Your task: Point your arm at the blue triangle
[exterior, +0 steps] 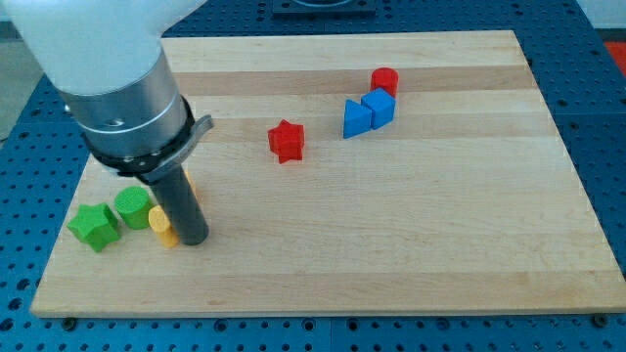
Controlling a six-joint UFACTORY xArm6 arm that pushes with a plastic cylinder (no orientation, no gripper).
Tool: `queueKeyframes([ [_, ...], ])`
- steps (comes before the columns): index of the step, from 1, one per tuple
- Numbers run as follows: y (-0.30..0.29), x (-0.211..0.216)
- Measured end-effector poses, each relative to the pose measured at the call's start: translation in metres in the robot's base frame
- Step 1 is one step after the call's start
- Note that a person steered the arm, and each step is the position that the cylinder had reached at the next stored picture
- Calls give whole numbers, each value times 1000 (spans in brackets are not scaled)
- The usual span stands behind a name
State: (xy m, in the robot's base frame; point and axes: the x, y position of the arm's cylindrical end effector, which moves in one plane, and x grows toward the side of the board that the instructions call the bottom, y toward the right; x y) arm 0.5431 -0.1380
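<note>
The blue triangle [357,119] lies on the wooden board [391,225] at the upper right of centre, touching a blue cube [379,106] on its right. A red cylinder [384,81] sits just above the cube. My tip [194,239] is at the lower left of the board, far from the blue triangle, right beside a yellow block [161,226] that the rod partly hides.
A red star [287,141] lies near the board's centre. A green cylinder [132,206] and a green star [95,227] sit at the lower left, just left of the yellow block. An orange-yellow piece [193,185] peeks out behind the rod.
</note>
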Motion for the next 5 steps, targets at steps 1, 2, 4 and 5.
queueKeyframes([
  [1,59,-8],
  [2,119,-29],
  [4,149,-47],
  [5,155,-54],
])
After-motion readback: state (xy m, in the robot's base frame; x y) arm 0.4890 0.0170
